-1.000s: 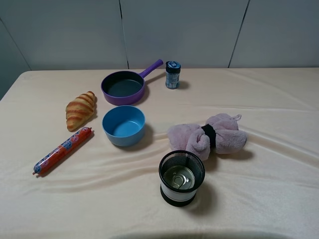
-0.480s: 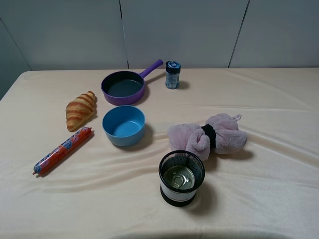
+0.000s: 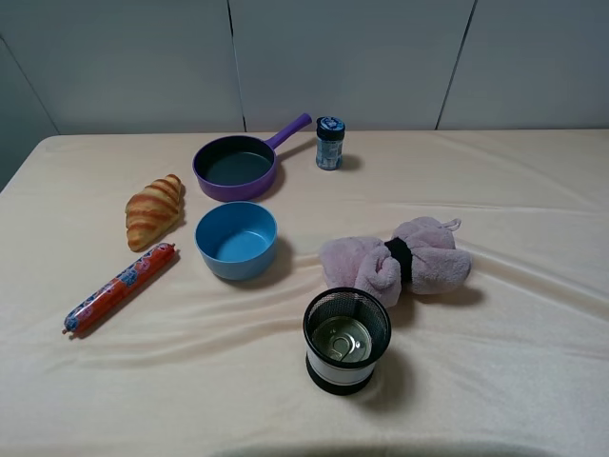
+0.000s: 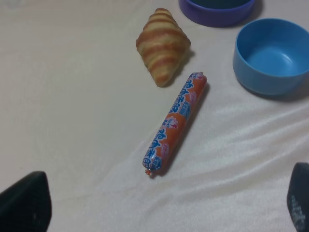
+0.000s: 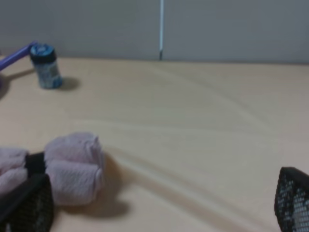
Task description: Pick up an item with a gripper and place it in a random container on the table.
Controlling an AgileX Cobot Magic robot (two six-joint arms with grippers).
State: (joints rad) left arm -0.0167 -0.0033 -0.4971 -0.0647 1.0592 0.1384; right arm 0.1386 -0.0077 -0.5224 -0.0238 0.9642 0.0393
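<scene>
we see only the silver lid of the tin can (image 3: 343, 343) down inside the mesh cup (image 3: 346, 340); its label is hidden. each wrist view cuts its gripper to dark fingertips (image 4: 26, 205) (image 5: 292, 198) at the frame corners. the jar (image 5: 46, 65) looks blurred.

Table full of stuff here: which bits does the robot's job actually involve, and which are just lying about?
Part of the job:
tin can, already inside the mesh cup
mesh cup
table

Just lying about:
blue bowl
purple pan
blue-capped jar
croissant
sausage
pink towel
</scene>
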